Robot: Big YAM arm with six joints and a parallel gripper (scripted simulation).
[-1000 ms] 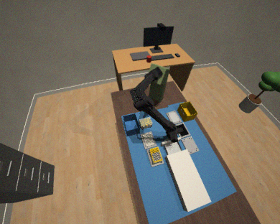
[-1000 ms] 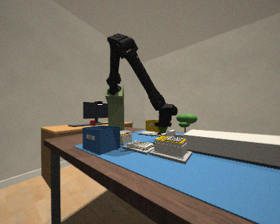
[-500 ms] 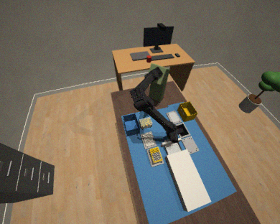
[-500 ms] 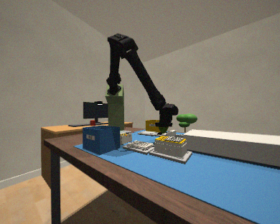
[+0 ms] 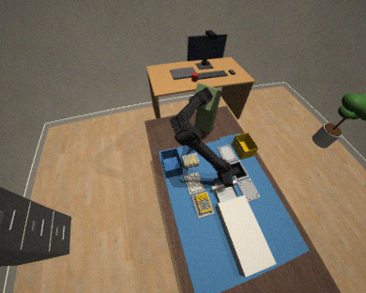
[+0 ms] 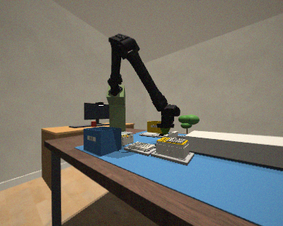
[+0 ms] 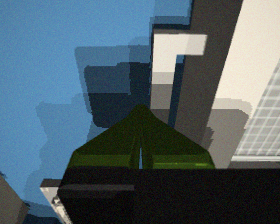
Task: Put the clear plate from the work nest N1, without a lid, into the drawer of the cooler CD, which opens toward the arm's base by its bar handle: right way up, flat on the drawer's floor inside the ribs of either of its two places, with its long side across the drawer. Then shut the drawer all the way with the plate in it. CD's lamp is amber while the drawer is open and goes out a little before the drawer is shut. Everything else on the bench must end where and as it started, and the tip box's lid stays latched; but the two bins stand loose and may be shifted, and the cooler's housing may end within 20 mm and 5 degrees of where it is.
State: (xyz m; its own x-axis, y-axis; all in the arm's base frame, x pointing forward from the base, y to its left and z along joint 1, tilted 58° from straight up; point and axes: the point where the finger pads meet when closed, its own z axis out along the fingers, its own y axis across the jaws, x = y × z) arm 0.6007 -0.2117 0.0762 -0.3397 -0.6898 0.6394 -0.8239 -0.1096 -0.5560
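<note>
The cooler CD [image 5: 246, 235] is a long white box on the blue mat, also in the exterior view [image 6: 241, 146]. My gripper [image 5: 221, 187] hangs low at the cooler's near end, also in the exterior view [image 6: 165, 131]. In the wrist view its green fingers [image 7: 140, 112] are shut together with nothing between them. Their tips point at a pale bar [image 7: 178, 47] on the cooler's dark front, close beside it. A gridded clear plate [image 7: 263, 115] lies at the right edge of the wrist view; it appears to be in the cooler's open drawer.
A blue bin [image 5: 170, 161] and a yellow bin [image 5: 245, 146] stand on the mat. A yellow-topped tip box [image 5: 203, 203], a well plate [image 5: 192, 182], a small rack [image 5: 190, 161], a black frame [image 5: 238, 170] and a pale plate [image 5: 226, 152] lie around the gripper.
</note>
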